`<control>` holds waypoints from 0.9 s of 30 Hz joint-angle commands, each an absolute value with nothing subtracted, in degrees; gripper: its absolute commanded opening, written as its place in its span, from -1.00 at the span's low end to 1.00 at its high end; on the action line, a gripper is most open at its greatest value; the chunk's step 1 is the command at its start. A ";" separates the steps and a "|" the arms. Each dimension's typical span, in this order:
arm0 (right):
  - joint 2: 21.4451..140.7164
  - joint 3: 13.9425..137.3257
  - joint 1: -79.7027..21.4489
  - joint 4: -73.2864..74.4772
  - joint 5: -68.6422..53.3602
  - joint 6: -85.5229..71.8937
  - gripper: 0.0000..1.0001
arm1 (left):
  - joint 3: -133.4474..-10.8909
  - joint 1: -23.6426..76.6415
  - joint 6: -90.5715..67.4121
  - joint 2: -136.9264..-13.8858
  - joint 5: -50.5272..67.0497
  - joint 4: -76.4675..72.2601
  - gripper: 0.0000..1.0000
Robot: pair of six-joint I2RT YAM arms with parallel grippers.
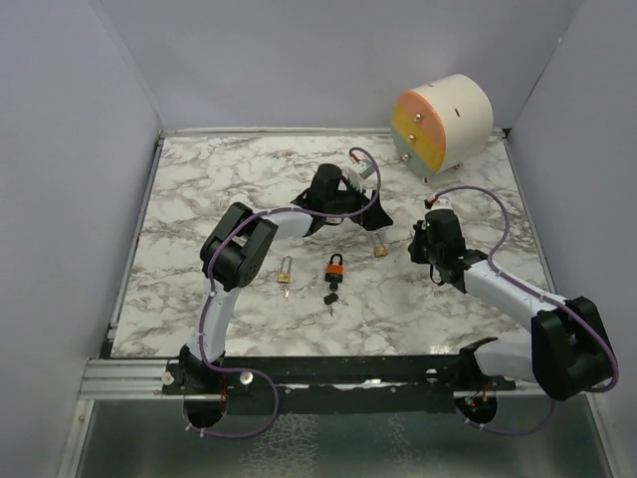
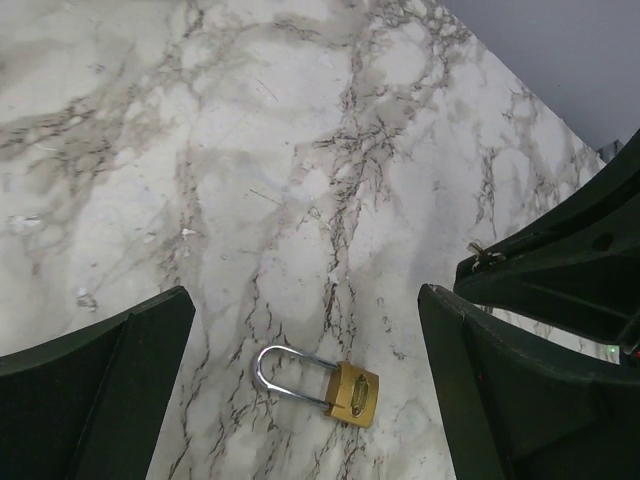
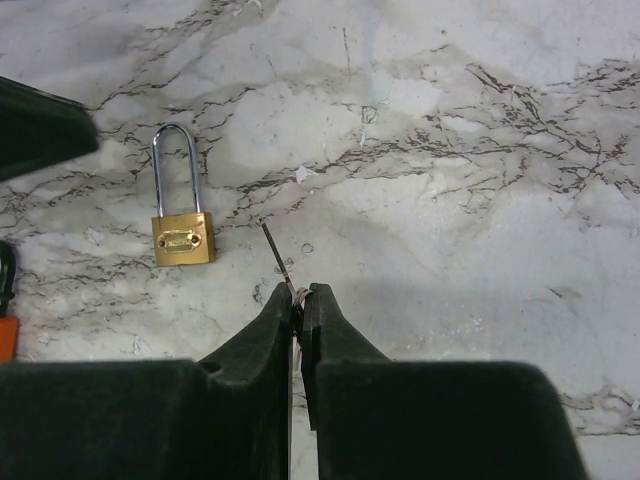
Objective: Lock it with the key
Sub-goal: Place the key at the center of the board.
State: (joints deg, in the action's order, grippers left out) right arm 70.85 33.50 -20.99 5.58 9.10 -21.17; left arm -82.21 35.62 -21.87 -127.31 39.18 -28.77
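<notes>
Squeezing the thin key [image 3: 278, 258] tight, the right pincer [image 3: 300, 292] should be going slow and straight to the gold lock [image 2: 355, 393] lying ahead on its left, under the wide-open left pincer [image 2: 305, 295].

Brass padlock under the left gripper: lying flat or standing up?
Lying flat. The brass padlock shows its broad face and full shackle loop against the table, below the open left gripper.

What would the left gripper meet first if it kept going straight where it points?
Probably the right gripper, close ahead; the open left gripper points nearly level, over the brass padlock; depth is unclear.
</notes>
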 commanded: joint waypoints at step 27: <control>90.19 42.03 -21.82 -2.20 4.87 -20.71 -0.73 | -57.67 29.54 -14.69 -92.95 24.13 -24.52 0.98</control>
State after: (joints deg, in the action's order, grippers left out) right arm 88.97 39.92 -21.08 0.21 5.30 -20.73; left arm -58.39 30.00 -15.59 -95.66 25.76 -23.86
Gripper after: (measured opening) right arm 0.042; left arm 0.991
